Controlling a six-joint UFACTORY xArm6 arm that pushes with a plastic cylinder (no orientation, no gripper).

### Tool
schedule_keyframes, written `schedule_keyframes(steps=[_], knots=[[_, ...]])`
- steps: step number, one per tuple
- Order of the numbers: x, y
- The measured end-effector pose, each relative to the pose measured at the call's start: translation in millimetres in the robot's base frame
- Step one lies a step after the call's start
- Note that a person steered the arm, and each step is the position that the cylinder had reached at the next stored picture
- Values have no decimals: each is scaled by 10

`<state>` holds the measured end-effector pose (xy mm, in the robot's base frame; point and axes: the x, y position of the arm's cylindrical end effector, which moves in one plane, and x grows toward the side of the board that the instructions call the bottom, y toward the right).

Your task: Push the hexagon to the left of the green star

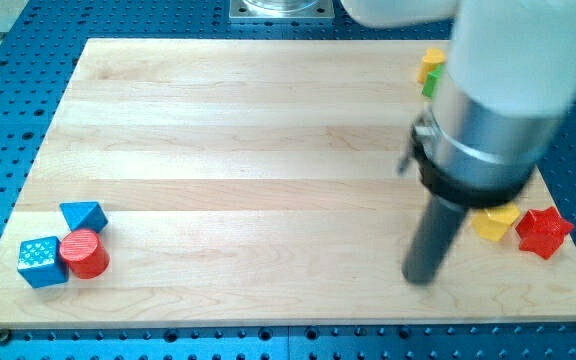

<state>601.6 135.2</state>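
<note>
My tip [421,279] rests on the wooden board [248,140] at the lower right. A yellow block [495,223], partly hidden behind the arm, lies just right of the tip; its shape is unclear. A red star [544,232] sits right of it near the board's right edge. At the top right, a small yellow block [431,63] sits just above a green block [430,86]. The arm hides most of the green block, so its shape cannot be made out. The tip touches no block.
At the lower left, a blue triangle [83,215], a blue cube [42,262] and a red cylinder [86,254] huddle together. The arm's thick white and grey body [498,90] covers the board's upper right.
</note>
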Motion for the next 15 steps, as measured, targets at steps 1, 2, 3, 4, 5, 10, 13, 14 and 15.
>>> schedule_keyframes(steps=[1,2,3,4,5,10,13,14,15], knots=[[169,190],[168,498],[42,682],[-88,781],[-301,782],[-2005,282],[-991,368],[-996,868],[-996,902]])
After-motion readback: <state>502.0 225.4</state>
